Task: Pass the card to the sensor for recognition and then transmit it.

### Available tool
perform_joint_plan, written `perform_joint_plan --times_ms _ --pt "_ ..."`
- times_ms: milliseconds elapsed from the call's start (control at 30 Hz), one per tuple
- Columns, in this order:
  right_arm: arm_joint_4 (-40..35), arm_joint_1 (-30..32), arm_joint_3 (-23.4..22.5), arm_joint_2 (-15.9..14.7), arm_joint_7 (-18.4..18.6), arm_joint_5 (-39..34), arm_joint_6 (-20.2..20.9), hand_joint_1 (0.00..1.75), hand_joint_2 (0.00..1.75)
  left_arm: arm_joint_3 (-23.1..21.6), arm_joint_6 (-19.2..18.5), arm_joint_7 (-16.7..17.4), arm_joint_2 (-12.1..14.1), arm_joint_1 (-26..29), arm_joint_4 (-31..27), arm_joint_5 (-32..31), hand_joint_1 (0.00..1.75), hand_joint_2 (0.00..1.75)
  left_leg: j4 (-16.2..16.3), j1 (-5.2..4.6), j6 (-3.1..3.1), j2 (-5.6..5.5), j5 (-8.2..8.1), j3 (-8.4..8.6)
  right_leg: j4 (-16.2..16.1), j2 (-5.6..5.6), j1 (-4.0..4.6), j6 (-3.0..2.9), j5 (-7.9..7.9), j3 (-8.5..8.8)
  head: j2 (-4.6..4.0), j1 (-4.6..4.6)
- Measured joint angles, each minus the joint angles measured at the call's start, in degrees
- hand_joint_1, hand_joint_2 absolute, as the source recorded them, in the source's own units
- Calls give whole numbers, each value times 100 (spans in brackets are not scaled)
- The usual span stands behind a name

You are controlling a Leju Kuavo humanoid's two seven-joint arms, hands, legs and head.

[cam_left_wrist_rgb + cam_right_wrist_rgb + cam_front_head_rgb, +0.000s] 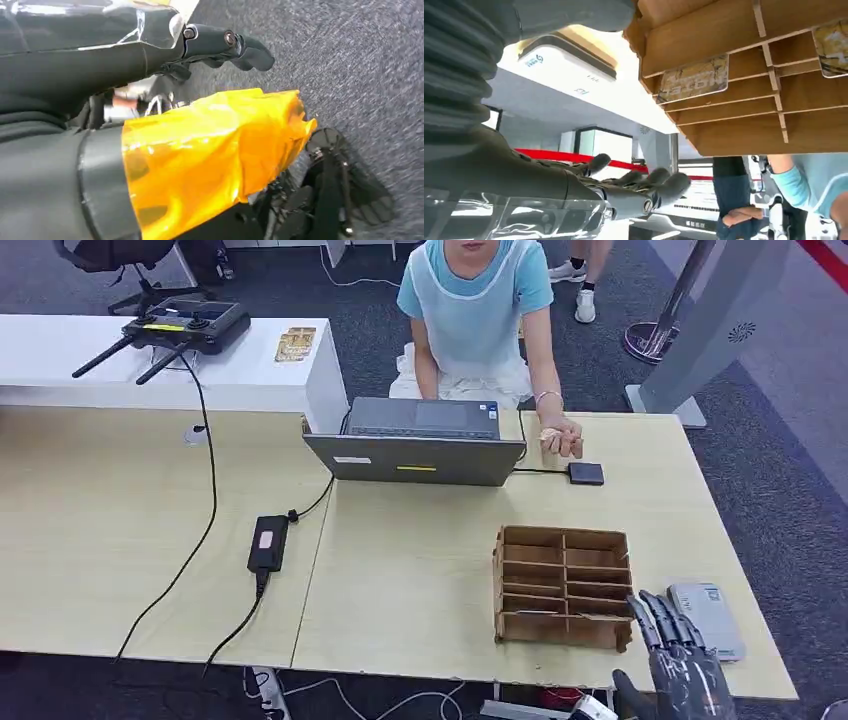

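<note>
Fingers spread, the right robot hand [678, 655] holds nothing, just beside the cardboard organizer [563, 587].

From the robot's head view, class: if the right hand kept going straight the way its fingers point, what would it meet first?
Probably the cardboard slot rack: the right hand has open fingers aimed just past its near right corner, beside the white device. Depth is unclear, so it might slip between them.

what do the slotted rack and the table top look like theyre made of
The slotted rack looks like brown corrugated cardboard or thin fibreboard: matte, with interlocking flat dividers and raw cut edges; the right wrist view shows the same flat panels. Which of the two it is stays open. The table top looks like pale wood-grain laminate: smooth, uniform, faint sheen, with a straight seam between two panels.
</note>
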Motion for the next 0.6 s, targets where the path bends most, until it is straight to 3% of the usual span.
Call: perform_joint_plan --times_ms 133,333,600 --pt "0 -19 2 2 -57 -94 -13 0 175 339 24 -214 -35 -110 0 328 0 0 0 0 0 -1 0 -1 0 -2 0 0 0 3 0 2" --pt "0 -17 4 2 -79 -164 -70 0 175 705 18 -435 -68 -206 0 624 0 0 0 0 0 -1 0 -1 0 -1 0 0 1 3 2 2" --pt "0 -17 2 2 -83 -166 -70 0 175 890 16 -435 -101 -283 0 648 0 0 0 0 0 -1 0 -2 0 -1 0 0 1 2 2 2"
